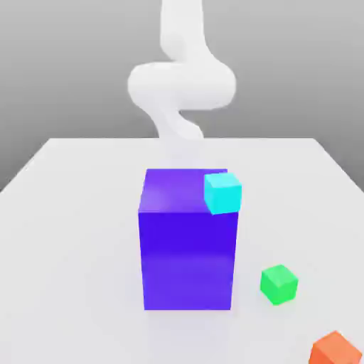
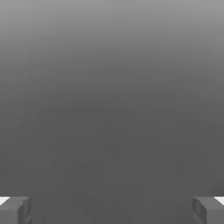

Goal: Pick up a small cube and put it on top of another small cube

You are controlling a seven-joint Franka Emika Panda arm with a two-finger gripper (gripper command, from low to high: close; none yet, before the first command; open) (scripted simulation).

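Green cube [image 1: 279, 284]: it sits on the white table [image 1: 71, 234], near the lower corner of the blue-violet block [image 1: 188, 242], on the exterior view's right.
Cyan cube [image 1: 222, 193]: at the block's upper corner.
Orange cube [image 1: 334, 350]: at the table's front edge.
My arm [image 1: 181, 85]: it rises behind the block.
My pincer [image 2: 112, 209]: it is wide apart and holds nothing.

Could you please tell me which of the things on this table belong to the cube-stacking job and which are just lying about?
Belongs to the job:
- green cube, the small one to be stacked on
- gripper, open and holding nothing

Just lying about:
- big blue-violet block
- cyan cube, at that block's upper corner toward the exterior view's right
- orange cube, at the frame's lower edge
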